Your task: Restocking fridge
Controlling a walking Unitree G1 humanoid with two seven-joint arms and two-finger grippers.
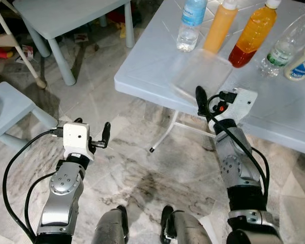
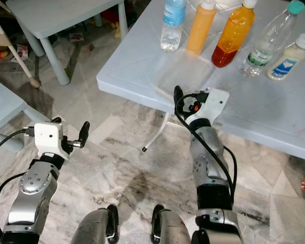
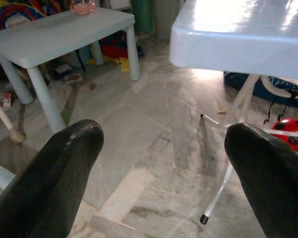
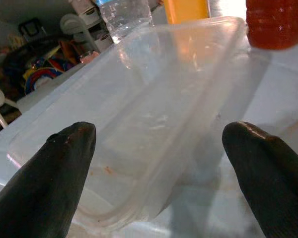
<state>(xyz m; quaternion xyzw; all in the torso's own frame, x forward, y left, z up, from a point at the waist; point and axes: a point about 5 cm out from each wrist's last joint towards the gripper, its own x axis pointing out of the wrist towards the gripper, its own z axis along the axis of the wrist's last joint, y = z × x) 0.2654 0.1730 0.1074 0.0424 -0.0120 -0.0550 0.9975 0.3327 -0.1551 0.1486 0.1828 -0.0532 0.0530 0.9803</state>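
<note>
Right wrist view: right gripper (image 4: 156, 163) with fingers spread wide, aimed straight at a clear plastic container (image 4: 139, 129) lying on the pale blue table (image 1: 157, 61); nothing between the fingers yet; judged an approach pose, the spread set to take the container's near rim. Head views place the container close to the table's near edge, in front of the row of bottles, probably because it is the easiest item to reach from where the robot stands. Row along the far side, robot's left to right: water bottle (image 1: 190, 24), orange squeeze bottle (image 1: 219, 28), juice bottle (image 1: 251, 35) with orange liquid over a red layer, clear green-capped bottle (image 2: 267, 43), small white bottle (image 2: 287, 58); all upright, near one another, contact between them not discernible. Right gripper at the near edge of the table, just short of the container; whether it touches cannot be told. Left gripper (image 3: 161, 178) also spread, holding nothing, at about table height over the marble floor (image 1: 142, 168) and well clear of the table, apparently idle; a small side table (image 3: 54, 34) stands beyond it. Fridge not seen; restocking judged at its pick-up stage.
</note>
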